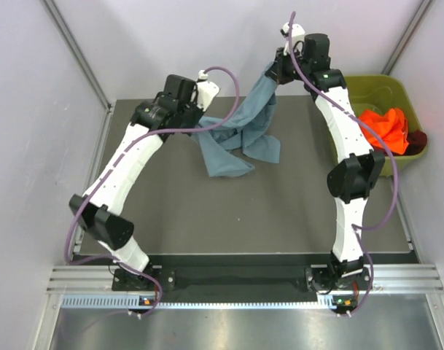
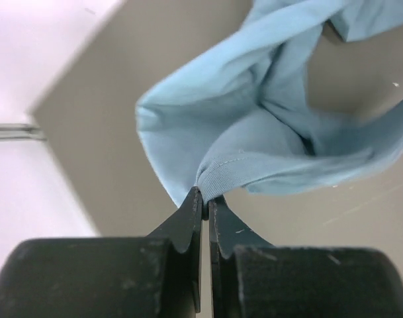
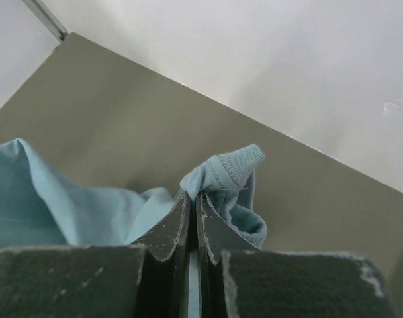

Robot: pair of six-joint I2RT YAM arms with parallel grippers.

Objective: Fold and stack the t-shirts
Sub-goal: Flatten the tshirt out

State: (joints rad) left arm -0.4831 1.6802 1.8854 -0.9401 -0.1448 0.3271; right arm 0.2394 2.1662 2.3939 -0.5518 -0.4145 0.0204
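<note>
readable text: none in any view | blue-grey t-shirt [image 1: 236,142]: no print or tag legible | orange t-shirt [image 1: 386,130]: no print legible | olive-green bin [image 1: 375,80]: no label legible | left arm casing [image 1: 130,164], right arm casing [image 1: 342,120]: no brand or number legible

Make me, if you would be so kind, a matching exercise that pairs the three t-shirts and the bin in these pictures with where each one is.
Things:
1. blue-grey t-shirt
2. orange t-shirt
3. maroon t-shirt
4. olive-green bin

Places:
A. at the far right of the table, with two shirts inside
B. in the bin, bright, left of the other shirt
C. lifted up and bunched over the table's far half
D. in the bin, a dark bit showing by its right wall

Pairs: 1-C, 2-B, 3-D, 4-A
</note>
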